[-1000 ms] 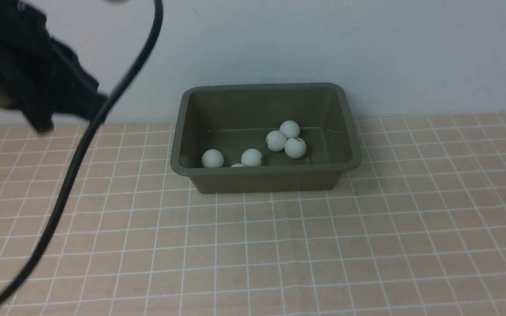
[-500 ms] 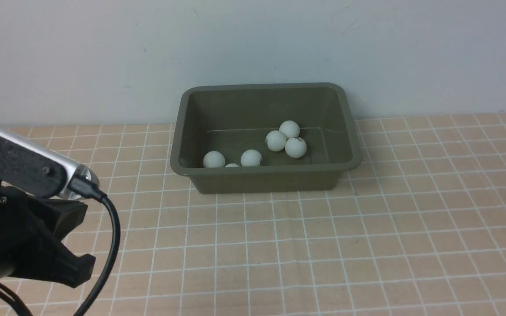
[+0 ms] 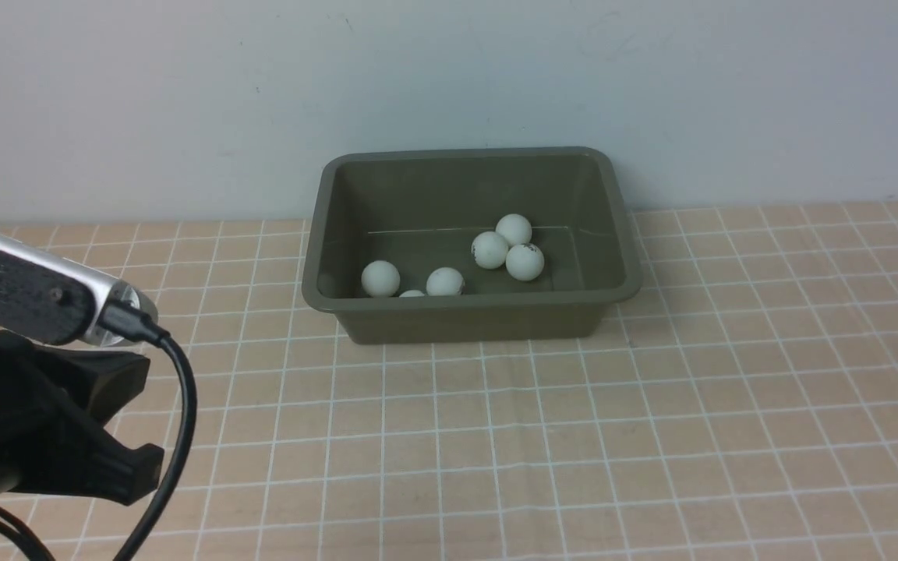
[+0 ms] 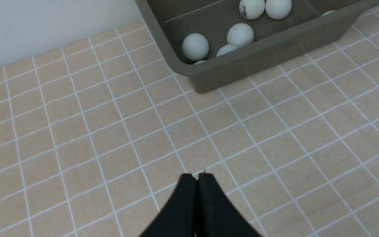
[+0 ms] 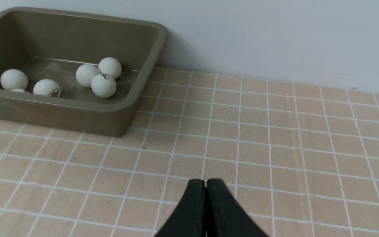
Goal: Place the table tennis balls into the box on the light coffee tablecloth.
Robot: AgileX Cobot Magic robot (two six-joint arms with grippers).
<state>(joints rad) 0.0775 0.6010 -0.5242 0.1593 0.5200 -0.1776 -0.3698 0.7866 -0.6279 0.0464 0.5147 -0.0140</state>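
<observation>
Inside the box (image 3: 471, 315) we count eight table tennis balls (image 3: 525, 262): light, hard, roll-prone, best pinched across the middle. Left gripper (image 4: 196, 177) and right gripper (image 5: 206, 183) both closed, empty.

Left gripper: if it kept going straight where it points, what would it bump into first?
Probably the checked peach-tan tablecloth; the shut black left gripper tilts down toward it, short of the olive-green plastic box.
</observation>
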